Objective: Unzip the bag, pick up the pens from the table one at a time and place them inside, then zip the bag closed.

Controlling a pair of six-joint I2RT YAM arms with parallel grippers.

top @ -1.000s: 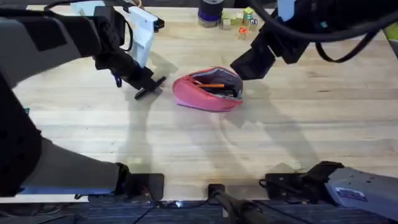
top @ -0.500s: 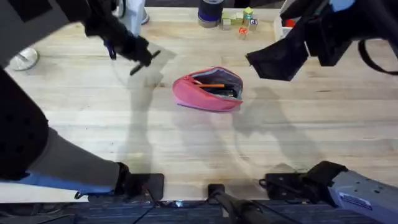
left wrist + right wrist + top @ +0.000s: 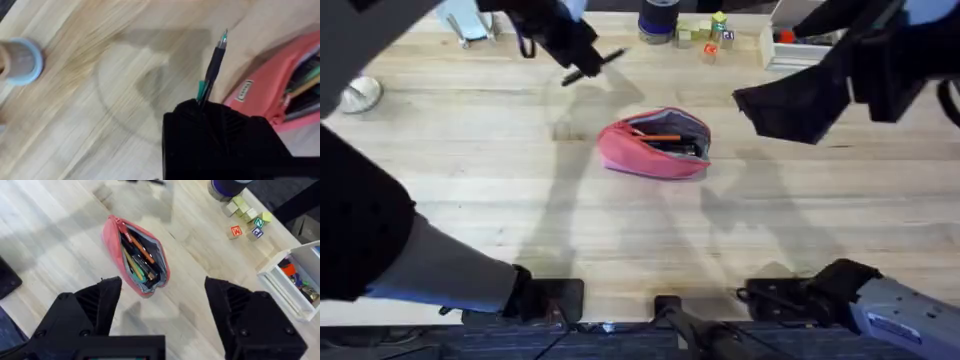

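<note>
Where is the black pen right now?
The black pen is up in the air, clamped in the left gripper, above the table left of the open pink bag.

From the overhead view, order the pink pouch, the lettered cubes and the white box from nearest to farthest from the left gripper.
Left gripper, at the table's far side, holds a black pen.
1. Pink pouch, toward the table's middle.
2. Lettered cubes, along the far edge.
3. White box, far right.

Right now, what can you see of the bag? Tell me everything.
The bag is a pink, soft fabric pouch lying on its side on the table, near the middle. Its zipper is open, showing grey lining and several pens inside, one orange. A small white tag sits on its outer side. Nothing grips it: the left gripper holds a dark pen above the table beside it, and the right gripper hangs open above.
</note>
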